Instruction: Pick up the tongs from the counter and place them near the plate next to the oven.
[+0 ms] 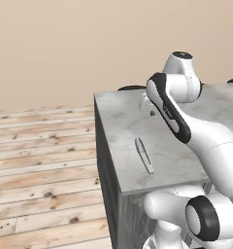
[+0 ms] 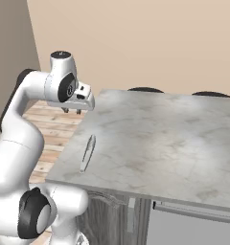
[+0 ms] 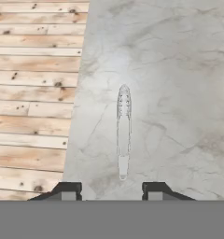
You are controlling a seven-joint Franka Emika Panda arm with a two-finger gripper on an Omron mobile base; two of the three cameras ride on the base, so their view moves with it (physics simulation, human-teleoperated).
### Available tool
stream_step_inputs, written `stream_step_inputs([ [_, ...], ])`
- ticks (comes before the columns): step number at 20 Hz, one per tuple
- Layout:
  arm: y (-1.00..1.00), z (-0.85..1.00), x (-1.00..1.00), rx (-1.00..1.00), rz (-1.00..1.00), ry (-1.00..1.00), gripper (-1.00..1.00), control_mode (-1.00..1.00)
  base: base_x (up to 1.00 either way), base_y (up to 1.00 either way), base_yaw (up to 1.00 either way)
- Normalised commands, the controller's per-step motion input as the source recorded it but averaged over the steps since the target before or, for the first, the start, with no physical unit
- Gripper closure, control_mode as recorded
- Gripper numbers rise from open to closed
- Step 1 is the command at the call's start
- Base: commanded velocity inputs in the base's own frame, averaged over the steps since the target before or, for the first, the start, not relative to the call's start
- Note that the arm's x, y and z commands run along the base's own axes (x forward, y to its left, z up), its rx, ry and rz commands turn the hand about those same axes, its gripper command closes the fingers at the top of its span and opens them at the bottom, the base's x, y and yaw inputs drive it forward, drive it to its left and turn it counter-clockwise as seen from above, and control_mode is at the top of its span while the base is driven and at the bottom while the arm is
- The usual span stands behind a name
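From the left base view, the tongs (image 1: 144, 155) lie flat on the marbled tabletop (image 1: 172, 146) near its left edge. From the right, my jaws (image 2: 72, 111) hang above the tabletop's far-left corner, beyond the tongs. In my hand view they stand open, empty, tongs lengthwise between them.

A plain beige wall (image 1: 65, 44) runs behind the scene, unbroken and evenly lit. In the right base view a darker brown wall section (image 2: 11, 43) stands at the left edge. The floor (image 1: 41, 160) is light wooden planking with dark knots. The worktop (image 2: 160, 143) is pale grey marbled stone over a dark grey wood-grain base (image 1: 108, 185). Soft, even light falls throughout.
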Motion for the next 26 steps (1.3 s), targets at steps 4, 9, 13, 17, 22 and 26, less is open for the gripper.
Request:
stream_step_inputs([
  [4,0.0,-0.11,-0.05,0.0,0.0,-0.02,-1.0,-1.0,0.0,0.0,0.0],
  [9,0.0,-0.44,-0.35,0.0,0.0,0.0,-1.0,-1.0,0.0,0.0,0.0],
  [13,0.0,-0.53,-0.09,0.0,-0.02,0.0,-1.0,-1.0,0.0,0.0,0.0],
  [17,0.0,-0.59,0.0,0.0,-0.03,0.0,-1.0,-1.0,0.0,0.0,0.0],
  [22,0.0,-0.6,0.03,0.0,-0.02,0.05,-1.0,-1.0,0.0,0.0,0.0],
  [26,0.0,-0.54,0.16,0.0,0.0,0.06,-1.0,-1.0,0.0,0.0,0.0],
])
